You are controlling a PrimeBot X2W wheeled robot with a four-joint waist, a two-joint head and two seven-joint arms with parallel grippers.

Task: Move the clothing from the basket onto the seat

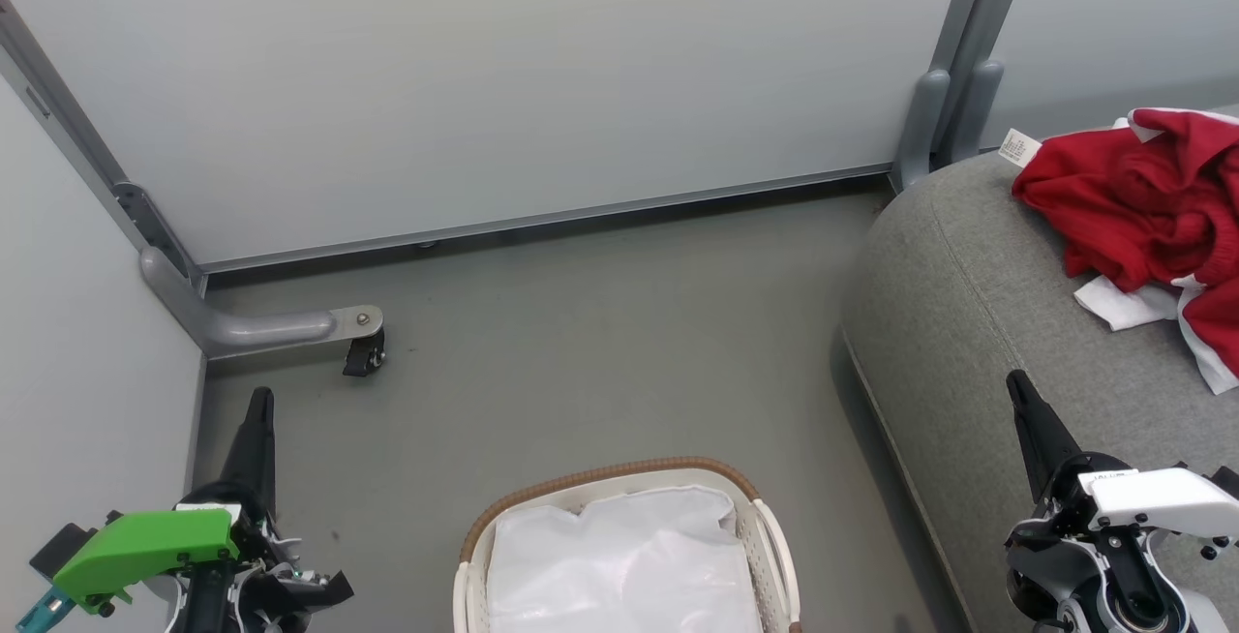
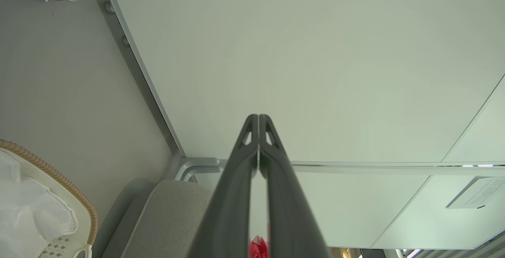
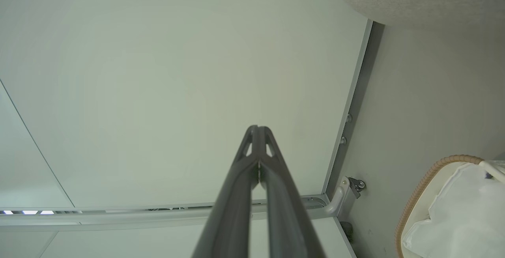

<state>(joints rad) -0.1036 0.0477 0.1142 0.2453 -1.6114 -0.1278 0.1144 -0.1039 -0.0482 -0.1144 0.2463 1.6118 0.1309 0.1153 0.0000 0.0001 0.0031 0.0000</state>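
Basket (image 1: 619, 471) near, red clothing (image 1: 1152, 197) heaped far right on grey seat (image 1: 968, 304).
Left gripper (image 1: 259, 406) and right gripper (image 1: 1018, 389) flank the basket, each with its 2 fingers pressed together on nothing; a white liner (image 1: 619, 556) lies inside the basket; beyond, grey floor (image 1: 600, 343) meets a pale wall panel (image 1: 484, 81).

Layout: basket (image 1: 619, 466) on floor (image 1: 600, 352), liner (image 1: 619, 556) inside it. Right of basket: seat (image 1: 968, 304), clothing (image 1: 1142, 197) on seat. Wall (image 1: 532, 81) behind basket.
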